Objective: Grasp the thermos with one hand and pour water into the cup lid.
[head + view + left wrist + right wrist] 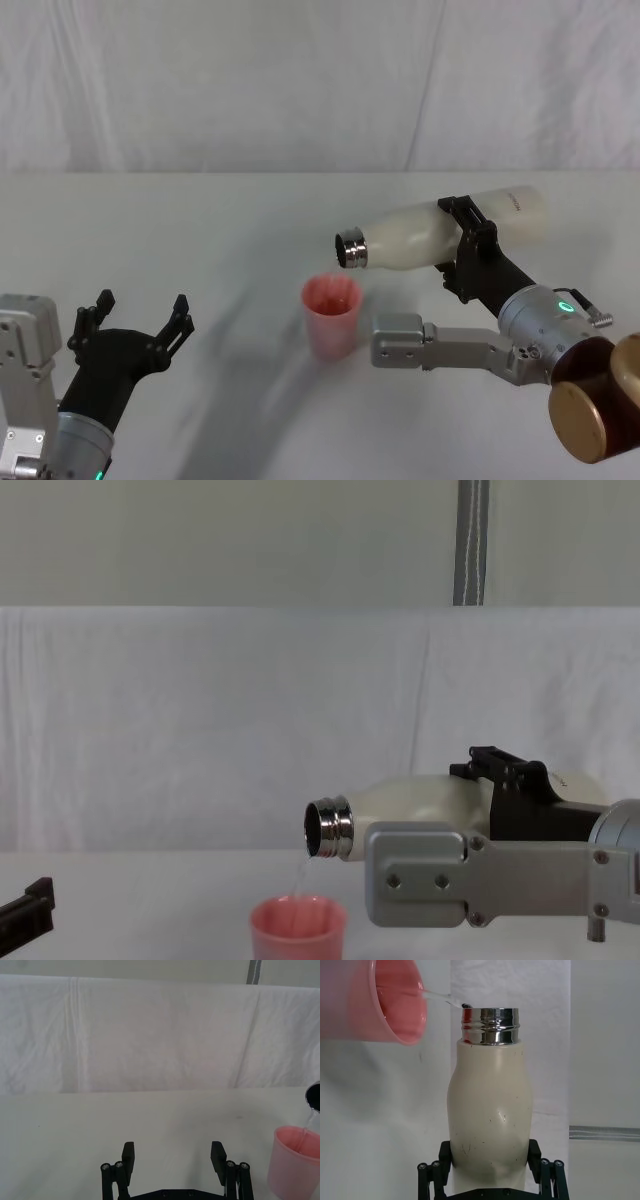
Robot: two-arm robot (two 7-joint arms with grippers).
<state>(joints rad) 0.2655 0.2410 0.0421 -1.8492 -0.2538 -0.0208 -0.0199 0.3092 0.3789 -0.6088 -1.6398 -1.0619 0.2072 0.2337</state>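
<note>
Water runs thin from the tipped, smooth cream thermos [420,800], shiny steel neck, into the round pink cup lid [331,315] mid-table. Right gripper [468,250] jaws clamp the thermos; left gripper [140,320] jaws apart, near left.

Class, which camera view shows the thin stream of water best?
The right wrist view: the thin water stream arcs clearly from the cream-white steel-necked thermos into the salmon-pink round cup lid. Chest and left wrist views show it faintly.

White table [200,220], white backdrop cloth [200,720].
</note>
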